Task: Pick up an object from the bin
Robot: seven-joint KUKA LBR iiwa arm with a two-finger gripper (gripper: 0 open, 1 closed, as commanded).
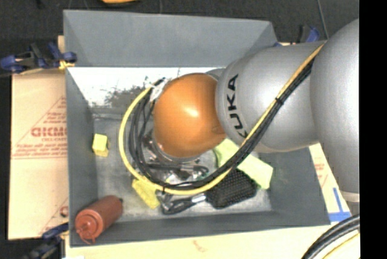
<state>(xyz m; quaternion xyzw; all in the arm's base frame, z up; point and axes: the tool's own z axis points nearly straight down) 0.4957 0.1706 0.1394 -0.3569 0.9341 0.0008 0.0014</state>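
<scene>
- The arm [290,100] is seen reaching in from the right, with its orange cover [184,121] hung over the middle of the grey metal bin [169,40] and ringed on the left and front by yellow and black cables [128,131].
- The end effector [175,174] is glimpsed only as a bit of metal under the cover, low over the bin floor in the front half. How far open it is cannot be told, and nothing is seen in its grasp.
- Three things are found nearest to it. A yellow wedge-shaped piece [144,192] lies just beside it to the front left, a black mesh thing [233,189] to the front right, and a yellow-green sponge [257,172] to the right, partly covered by the arm. Which of these lies directly beneath cannot be told.
- Along the front edge little room is left — wedge, cables and mesh are all crowded close to the front wall.
- A small yellow block [100,144] is set alone against the left wall, well apart from the end effector, with bare floor on its other sides.
- A brown-red bottle [97,218] is laid on its side in the front left corner, slanted, close to both walls.
- Open floor is seen between the cables and the left wall, and in a speckled strip along the back wall — the right side is taken up by the arm.
</scene>
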